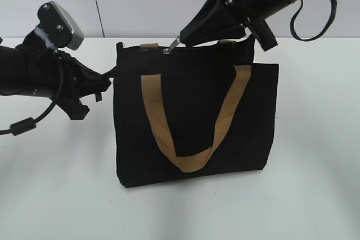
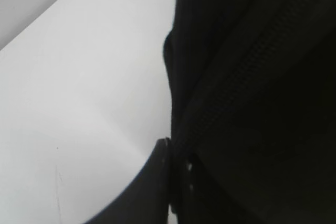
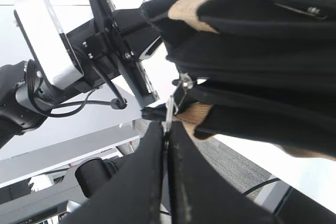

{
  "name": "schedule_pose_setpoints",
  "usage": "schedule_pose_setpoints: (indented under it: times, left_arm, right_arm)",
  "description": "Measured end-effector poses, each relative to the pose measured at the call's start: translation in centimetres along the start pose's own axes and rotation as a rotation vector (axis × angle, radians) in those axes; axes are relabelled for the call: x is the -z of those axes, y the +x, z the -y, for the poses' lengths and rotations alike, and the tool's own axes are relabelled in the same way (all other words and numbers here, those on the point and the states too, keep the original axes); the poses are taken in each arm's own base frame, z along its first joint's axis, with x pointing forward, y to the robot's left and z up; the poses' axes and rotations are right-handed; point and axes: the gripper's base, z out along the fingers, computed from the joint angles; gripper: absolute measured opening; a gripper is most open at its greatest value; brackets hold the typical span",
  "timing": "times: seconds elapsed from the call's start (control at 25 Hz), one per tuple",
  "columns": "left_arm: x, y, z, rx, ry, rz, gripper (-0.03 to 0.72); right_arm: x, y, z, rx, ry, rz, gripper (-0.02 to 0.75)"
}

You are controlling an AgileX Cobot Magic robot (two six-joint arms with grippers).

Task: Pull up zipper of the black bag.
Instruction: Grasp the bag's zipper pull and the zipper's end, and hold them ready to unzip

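Note:
The black bag (image 1: 194,122) stands upright on the white table with a tan handle loop hanging down its front. Its zipper (image 2: 247,66) runs along the top edge; the silver pull tab (image 1: 173,44) sits near the top left, about a third of the way along. My right gripper (image 1: 181,39) reaches in from the upper right and is shut on the pull tab (image 3: 172,103). My left gripper (image 1: 112,74) is shut on the bag's upper left corner; in the left wrist view the black fabric (image 2: 252,129) fills the right side against one finger (image 2: 169,182).
The white table (image 1: 315,167) spreads around the bag. A dark strap loop (image 1: 315,21) hangs from the right arm at the upper right. The left arm's cable (image 1: 28,122) hangs near the left edge.

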Motion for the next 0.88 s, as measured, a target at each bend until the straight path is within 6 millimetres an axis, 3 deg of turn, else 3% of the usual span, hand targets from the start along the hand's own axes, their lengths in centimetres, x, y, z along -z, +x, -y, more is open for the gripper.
schedule_pose_setpoints:
  times: [0.56,0.88]
  left_arm:
    - [0.1,0.6,-0.5,-0.022,-0.045,-0.055,-0.011]
    - [0.0,0.4,-0.3,-0.025,-0.031,-0.044,-0.011]
  right_arm:
    - [6.1,-2.5,6.0,-0.018,0.227,0.078,-0.001]
    - [6.7,-2.4,6.7,-0.013,0.272,0.062,-0.001]
